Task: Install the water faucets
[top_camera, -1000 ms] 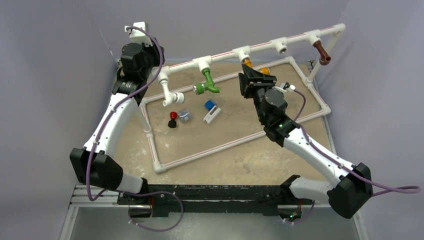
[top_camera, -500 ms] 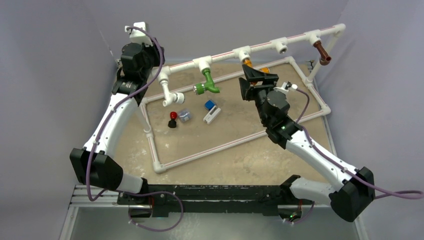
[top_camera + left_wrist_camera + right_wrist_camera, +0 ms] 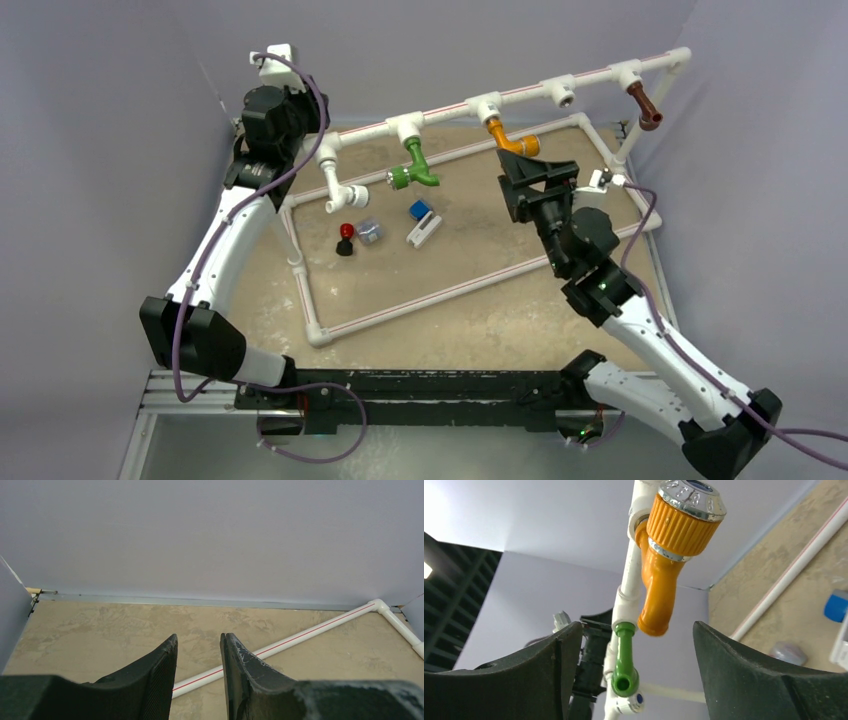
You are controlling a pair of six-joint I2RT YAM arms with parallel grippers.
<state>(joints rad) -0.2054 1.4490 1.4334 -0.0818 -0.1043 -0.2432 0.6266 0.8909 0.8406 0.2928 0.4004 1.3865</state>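
The orange faucet (image 3: 510,139) with a silver round cap hangs from a tee on the raised white pipe (image 3: 520,93); it fills the upper right wrist view (image 3: 666,560). The green faucet (image 3: 416,163) hangs from the tee to its left and shows farther off in the right wrist view (image 3: 625,660). The brown faucet (image 3: 644,106) hangs at the pipe's far right end. My right gripper (image 3: 538,172) is open and empty, just near-right of the orange faucet and apart from it. My left gripper (image 3: 199,645) is open and empty at the far left corner.
A white pipe frame (image 3: 455,287) lies flat on the tan table. Inside it lie a red-and-black knob (image 3: 346,238), a small grey part (image 3: 370,231) and a blue-and-white part (image 3: 422,221). A white fitting (image 3: 343,191) hangs at the pipe's left end. One tee (image 3: 562,93) stands bare.
My right gripper has drawn back toward the near right, away from the orange faucet, which now stays uncovered on its tee. The left arm has not moved.
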